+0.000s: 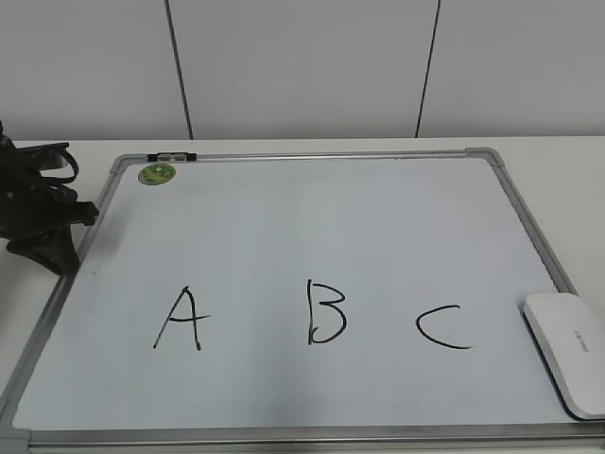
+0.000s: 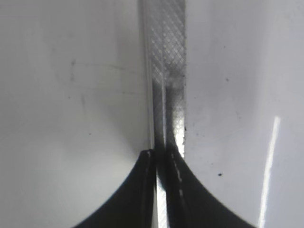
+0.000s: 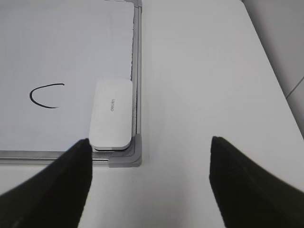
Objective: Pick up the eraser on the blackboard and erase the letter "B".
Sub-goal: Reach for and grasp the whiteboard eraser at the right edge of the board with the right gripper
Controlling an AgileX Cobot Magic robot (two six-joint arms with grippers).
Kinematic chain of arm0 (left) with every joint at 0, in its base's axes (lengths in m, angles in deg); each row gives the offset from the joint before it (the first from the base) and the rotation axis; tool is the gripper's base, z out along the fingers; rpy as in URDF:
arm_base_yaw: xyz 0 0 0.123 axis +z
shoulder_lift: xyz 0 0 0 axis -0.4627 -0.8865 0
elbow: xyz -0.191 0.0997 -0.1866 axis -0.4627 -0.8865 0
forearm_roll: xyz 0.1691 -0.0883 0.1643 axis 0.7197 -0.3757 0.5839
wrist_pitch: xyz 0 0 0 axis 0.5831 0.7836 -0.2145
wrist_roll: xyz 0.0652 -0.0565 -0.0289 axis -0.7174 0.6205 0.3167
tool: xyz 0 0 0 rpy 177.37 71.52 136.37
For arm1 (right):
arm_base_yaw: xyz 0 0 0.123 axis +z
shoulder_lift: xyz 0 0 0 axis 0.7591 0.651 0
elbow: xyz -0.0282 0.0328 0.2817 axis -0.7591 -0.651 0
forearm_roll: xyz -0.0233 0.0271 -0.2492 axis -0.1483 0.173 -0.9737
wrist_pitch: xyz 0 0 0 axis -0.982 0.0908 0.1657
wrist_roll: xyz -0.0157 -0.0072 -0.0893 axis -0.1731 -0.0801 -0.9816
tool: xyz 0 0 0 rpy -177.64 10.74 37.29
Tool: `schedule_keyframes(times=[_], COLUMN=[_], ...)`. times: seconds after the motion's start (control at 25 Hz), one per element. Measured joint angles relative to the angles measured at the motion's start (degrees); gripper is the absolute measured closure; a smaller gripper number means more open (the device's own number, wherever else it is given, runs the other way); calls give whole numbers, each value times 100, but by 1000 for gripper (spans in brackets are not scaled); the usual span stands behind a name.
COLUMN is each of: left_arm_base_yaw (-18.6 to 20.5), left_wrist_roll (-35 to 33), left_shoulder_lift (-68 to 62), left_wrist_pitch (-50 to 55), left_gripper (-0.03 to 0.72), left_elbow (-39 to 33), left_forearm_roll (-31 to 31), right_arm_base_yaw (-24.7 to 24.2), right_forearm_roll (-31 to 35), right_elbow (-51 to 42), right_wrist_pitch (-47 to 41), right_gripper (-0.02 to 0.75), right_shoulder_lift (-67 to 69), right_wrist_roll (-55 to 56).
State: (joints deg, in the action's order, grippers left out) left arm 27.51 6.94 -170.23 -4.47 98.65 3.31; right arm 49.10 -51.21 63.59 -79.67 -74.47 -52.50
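Observation:
The blackboard (image 1: 284, 236) is a white board with a silver frame, bearing black letters A, B and C. The letter "B" (image 1: 325, 311) stands in the middle of the row. The white eraser (image 1: 570, 348) lies at the board's front right corner; it also shows in the right wrist view (image 3: 111, 114), beside the C. My right gripper (image 3: 149, 164) is open and empty above the bare table, just off the board's corner, the eraser ahead of its left finger. My left gripper (image 2: 161, 156) is shut and empty over the board's left frame (image 2: 166, 71); it shows dark in the exterior view (image 1: 43, 213).
A small round green magnet (image 1: 157, 174) sits at the board's far left corner, next to a black clip (image 1: 171, 156) on the frame. The white table (image 3: 204, 71) extends to the right of the board. A grey plastic corner (image 3: 130, 154) caps the frame by the eraser.

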Motion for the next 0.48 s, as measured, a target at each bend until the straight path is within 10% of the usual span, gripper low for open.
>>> schedule_keyframes(times=[0.48], left_arm_base_yaw=[0], left_wrist_roll=[0], left_shoulder_lift=[0], left_wrist_pitch=[13], left_gripper=[675], left_elbow=[9], left_forearm_roll=[0], right_arm_base_yaw=[0], right_forearm_roll=[141], right_elbow=[176], right_wrist_pitch=[-68], right_gripper=[147], right_shoulder_lift=[271], right_wrist_roll=[10])
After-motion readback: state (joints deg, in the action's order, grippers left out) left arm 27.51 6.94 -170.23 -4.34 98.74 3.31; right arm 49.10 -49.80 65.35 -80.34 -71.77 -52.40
